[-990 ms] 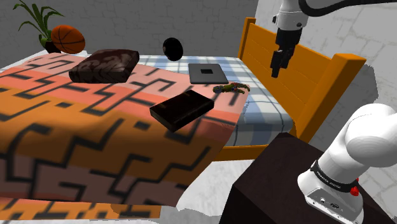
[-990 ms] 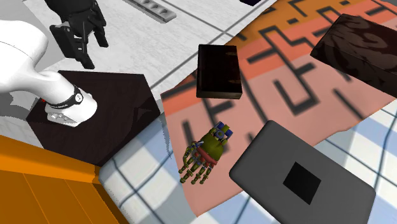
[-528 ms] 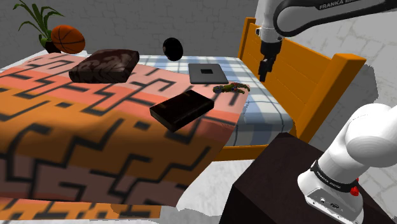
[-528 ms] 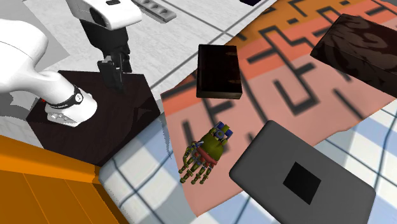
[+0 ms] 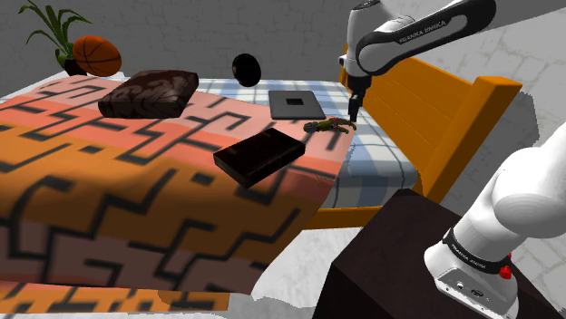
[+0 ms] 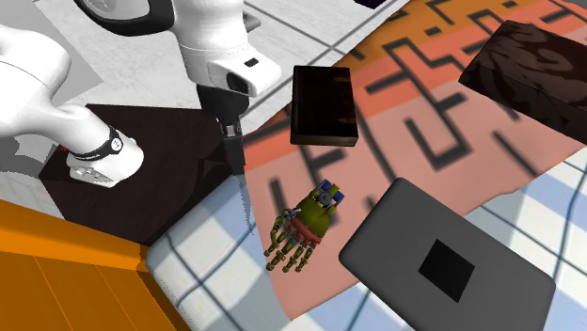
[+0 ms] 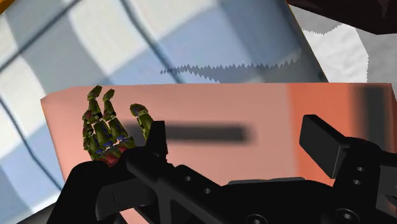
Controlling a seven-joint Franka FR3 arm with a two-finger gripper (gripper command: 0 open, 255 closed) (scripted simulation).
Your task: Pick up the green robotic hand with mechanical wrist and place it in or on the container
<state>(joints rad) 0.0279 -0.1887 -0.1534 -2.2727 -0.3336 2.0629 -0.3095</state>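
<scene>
Hanging over the bed (image 5: 372,159), the tool (image 5: 354,109) points down near the orange headboard (image 5: 426,109), and its two black fingers (image 7: 156,135) are spread, with only salmon blanket between them. The green robotic hand (image 5: 328,125) lies flat on the salmon edge of the patterned blanket (image 5: 136,190), close to where the blue-and-white checked sheet begins. In the shoulder view it sits at about 8 o'clock of the tool and apart from it.

In the second exterior view the tool (image 6: 233,155) hangs over the border between the dark stand (image 6: 160,160) and the sheet. The green robotic hand (image 6: 306,228) is at about 4 o'clock of it, untouched. Its jointed digits point toward 7 o'clock and its wrist, with small blue parts, toward 1 o'clock.

From the wrist camera the green robotic hand (image 7: 105,130) lies outside the gap of the tool (image 7: 238,143), just beyond one finger and partly hidden by the tool's body.

A grey flat tray (image 6: 442,263) with a black square in its middle rests just beside the green robotic hand, at about 4 o'clock of it in the second exterior view. A black box (image 6: 323,103) lies at 12 o'clock and a brown cushion (image 6: 536,70) near 2 o'clock.
</scene>
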